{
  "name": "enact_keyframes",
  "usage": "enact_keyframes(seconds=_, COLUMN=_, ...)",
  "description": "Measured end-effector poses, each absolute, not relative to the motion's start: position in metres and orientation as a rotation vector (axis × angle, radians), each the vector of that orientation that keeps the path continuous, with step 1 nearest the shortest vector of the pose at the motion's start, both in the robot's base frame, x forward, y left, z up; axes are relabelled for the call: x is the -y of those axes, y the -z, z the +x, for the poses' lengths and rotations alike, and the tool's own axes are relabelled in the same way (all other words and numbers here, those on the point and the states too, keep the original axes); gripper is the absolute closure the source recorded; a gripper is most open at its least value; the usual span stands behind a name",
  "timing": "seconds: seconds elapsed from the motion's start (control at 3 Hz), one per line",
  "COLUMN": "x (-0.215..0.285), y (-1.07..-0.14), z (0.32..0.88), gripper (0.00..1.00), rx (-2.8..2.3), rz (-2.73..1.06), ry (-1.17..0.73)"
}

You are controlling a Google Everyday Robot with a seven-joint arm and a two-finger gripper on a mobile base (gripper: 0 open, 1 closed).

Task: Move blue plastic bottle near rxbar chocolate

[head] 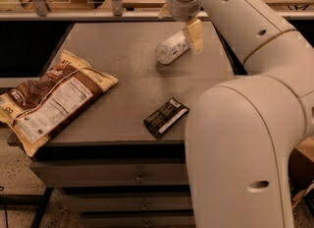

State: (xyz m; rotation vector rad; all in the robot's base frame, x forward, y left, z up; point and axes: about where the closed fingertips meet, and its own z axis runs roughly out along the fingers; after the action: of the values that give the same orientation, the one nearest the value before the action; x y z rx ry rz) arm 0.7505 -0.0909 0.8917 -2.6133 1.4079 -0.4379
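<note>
Grey tabletop (122,70) over a stack of drawers (137,178), seen from above in the camera view, with a rail and shelving along the top edge of the frame. Lying on its side at upper centre, well back on the surface: blue plastic bottle (171,48), pale label up, one end pointing toward the upper right. Hanging just above and beside that end: gripper (180,25) of the white arm (235,15), spread open and holding nothing, one tan finger (195,34) right by the bottle, contact impossible to tell. Lower centre, near the front edge and well apart from the bottle: rxbar chocolate (166,118), flat, dark, set at an angle. At left, overhanging the table edge: large brown-and-cream snack bag (54,99). Filling the lower right of the frame: robot's white body (235,158).
</note>
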Motion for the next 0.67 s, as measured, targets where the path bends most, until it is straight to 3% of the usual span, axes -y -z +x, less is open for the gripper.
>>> enact_keyframes(seconds=0.33, x=0.087, y=-0.871, z=0.755, gripper=0.00, rx=-1.410, rz=-2.629, ry=0.405)
enact_keyframes(seconds=0.67, x=0.084, y=-0.855, z=0.757, gripper=0.16, rx=-1.418, rz=-2.643, ry=0.376)
